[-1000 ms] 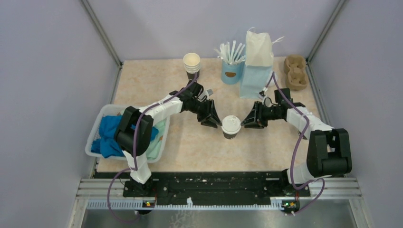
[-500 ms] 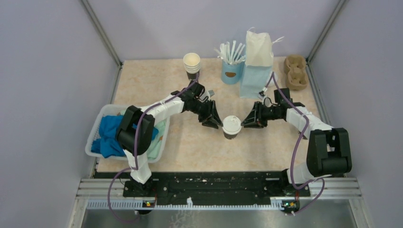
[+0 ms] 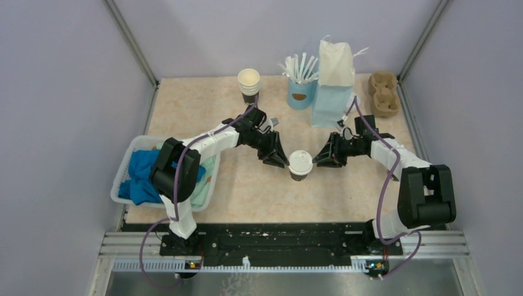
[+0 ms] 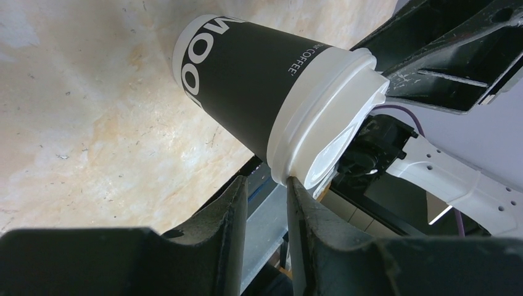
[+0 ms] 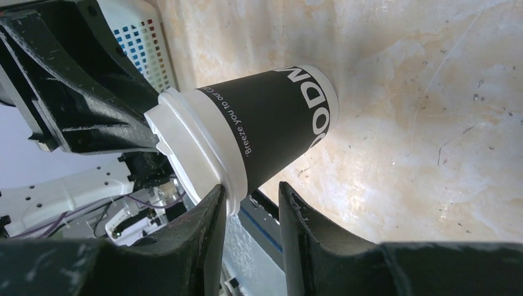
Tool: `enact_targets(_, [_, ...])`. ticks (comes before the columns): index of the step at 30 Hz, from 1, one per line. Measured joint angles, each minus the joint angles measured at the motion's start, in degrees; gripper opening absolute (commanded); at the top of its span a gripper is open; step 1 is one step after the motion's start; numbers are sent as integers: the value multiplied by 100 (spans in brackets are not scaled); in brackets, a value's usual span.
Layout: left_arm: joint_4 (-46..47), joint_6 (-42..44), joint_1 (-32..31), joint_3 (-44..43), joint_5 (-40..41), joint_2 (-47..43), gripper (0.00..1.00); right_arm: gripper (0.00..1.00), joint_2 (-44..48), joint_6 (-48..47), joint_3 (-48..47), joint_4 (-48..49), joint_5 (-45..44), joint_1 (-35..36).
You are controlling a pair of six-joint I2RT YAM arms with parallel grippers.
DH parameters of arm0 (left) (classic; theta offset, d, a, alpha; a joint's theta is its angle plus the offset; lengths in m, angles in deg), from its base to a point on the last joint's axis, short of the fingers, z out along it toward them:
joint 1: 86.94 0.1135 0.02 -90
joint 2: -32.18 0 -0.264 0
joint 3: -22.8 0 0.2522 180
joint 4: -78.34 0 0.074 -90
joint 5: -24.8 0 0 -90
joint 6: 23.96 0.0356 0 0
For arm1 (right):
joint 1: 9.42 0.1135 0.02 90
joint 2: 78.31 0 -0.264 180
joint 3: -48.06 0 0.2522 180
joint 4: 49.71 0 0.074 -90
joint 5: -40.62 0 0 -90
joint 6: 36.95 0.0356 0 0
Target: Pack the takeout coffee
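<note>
The takeout coffee [image 3: 300,164] stands upright mid-table, a dark paper cup [image 4: 247,74] [image 5: 277,117] with a round white lid [image 4: 321,117] [image 5: 191,148]. My left gripper [image 3: 279,158] [image 4: 266,185] sits low at the cup's left side. Its jaws are open a narrow gap with nothing between them, and one fingertip [image 4: 296,191] touches the lid's rim. My right gripper [image 3: 321,158] [image 5: 250,191] faces it from the cup's right side. It is open by a similar gap, with one fingertip [image 5: 213,200] against the lid's rim.
A light blue paper bag [image 3: 333,86] stands at the back, with a blue cup of white sticks [image 3: 301,89] and stacked lidless cups [image 3: 249,83] to its left. A brown cup carrier [image 3: 383,92] lies back right. A white basket [image 3: 123,176] of blue cloths sits left.
The left gripper has edged right to the cup and its jaws have narrowed a little. The right gripper and the cup have barely moved.
</note>
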Motion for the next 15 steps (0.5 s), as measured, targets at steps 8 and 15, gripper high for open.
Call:
enact_targets(8, [-494,160,-57,-258,439,-39,56,44,35,-273,-660,-761,-590,92])
enact_targets(15, [-920,345,20,-354,763,-326,84,67,96,-643,-1220,-1252,-761,-114])
